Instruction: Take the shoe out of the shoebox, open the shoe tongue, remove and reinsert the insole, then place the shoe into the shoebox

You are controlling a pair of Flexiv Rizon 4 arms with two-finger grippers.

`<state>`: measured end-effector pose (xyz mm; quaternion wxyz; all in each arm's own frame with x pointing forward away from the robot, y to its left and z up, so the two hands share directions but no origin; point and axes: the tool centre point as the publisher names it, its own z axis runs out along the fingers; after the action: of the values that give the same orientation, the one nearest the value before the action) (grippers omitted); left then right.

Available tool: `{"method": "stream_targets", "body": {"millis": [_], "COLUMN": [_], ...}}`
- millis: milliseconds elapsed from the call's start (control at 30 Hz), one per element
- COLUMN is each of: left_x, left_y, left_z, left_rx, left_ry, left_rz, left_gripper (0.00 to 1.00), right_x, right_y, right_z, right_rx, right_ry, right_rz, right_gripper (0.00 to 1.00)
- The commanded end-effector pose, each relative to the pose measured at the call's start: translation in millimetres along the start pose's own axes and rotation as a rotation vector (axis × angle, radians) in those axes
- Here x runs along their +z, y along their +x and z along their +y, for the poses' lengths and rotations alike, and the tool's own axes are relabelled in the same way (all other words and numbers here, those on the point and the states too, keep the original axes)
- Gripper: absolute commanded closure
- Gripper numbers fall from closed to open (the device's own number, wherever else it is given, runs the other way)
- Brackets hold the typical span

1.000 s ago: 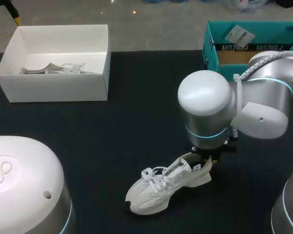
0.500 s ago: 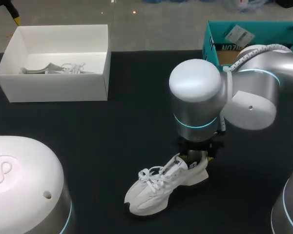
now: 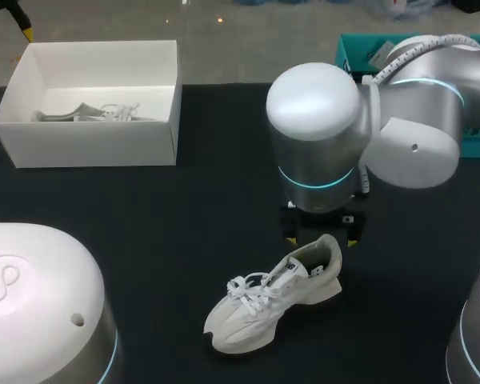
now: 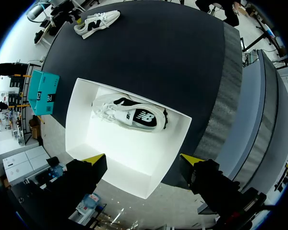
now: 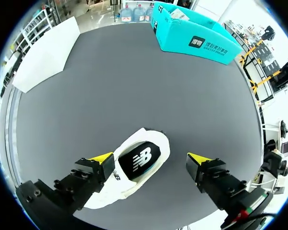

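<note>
1. Shoe [image 3: 272, 300]: white, laced, dark side panel; lies on the dark surface [image 3: 184, 208], well apart from the white shoebox [image 3: 88, 144].
2. Right gripper [image 3: 321, 240]: fingers apart, above the heel.
3. Left gripper [image 4: 143, 159]: fingers apart, over the shoebox.

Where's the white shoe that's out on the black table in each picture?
Head view: shoe by the right gripper, toward the table's front.
Left wrist view: far across the table, past the shoebox.
Right wrist view: under the open right gripper.
Shared landmark: the white shoebox.
</note>
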<state>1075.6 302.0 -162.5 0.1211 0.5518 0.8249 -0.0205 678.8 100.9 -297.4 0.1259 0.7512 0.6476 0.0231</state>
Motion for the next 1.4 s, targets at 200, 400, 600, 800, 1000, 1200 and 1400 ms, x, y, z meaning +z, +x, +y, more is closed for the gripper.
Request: {"method": "stream_targets", "body": {"millis": [200, 400, 600, 800, 1000, 1200, 1400], "left_x": [-0.2, -0.2, -0.2, -0.2, -0.2, -0.2, -0.2], "left_y": [0.4, 0.4, 0.4, 0.4, 0.4, 0.4, 0.4], "left_z": [-1.8, -1.8, -1.8, -1.8, -1.8, -1.8, -1.8], "left_rx": [0.0, 0.0, 0.0, 0.0, 0.0, 0.0, 0.0], "left_ry": [-0.005, -0.005, -0.005, -0.005, -0.005, -0.005, -0.005], "left_rz": [0.002, 0.002, 0.002, 0.002, 0.002, 0.002, 0.002], "left_gripper": [0.0, 0.0, 0.0, 0.0, 0.0, 0.0, 0.0], "right_x": [-29.2, -30.6, -30.6, -30.6, -30.6, -30.9, -43.1], "right_y": [-29.5, -27.2, -27.2, -27.2, -27.2, -25.9, -19.4], "right_z": [-17.6, -13.5, -13.5, -13.5, -13.5, -12.7, -3.3], "right_rx": [-0.472, -0.45, -0.45, -0.45, -0.45, -0.537, -0.918], "right_ry": [-0.086, -0.099, -0.099, -0.099, -0.099, -0.145, -0.339], "right_rz": [0.67, 0.644, 0.644, 0.644, 0.644, 0.701, 0.823], "right_gripper": [0.0, 0.0, 0.0, 0.0, 0.0, 0.0, 0.0]}}
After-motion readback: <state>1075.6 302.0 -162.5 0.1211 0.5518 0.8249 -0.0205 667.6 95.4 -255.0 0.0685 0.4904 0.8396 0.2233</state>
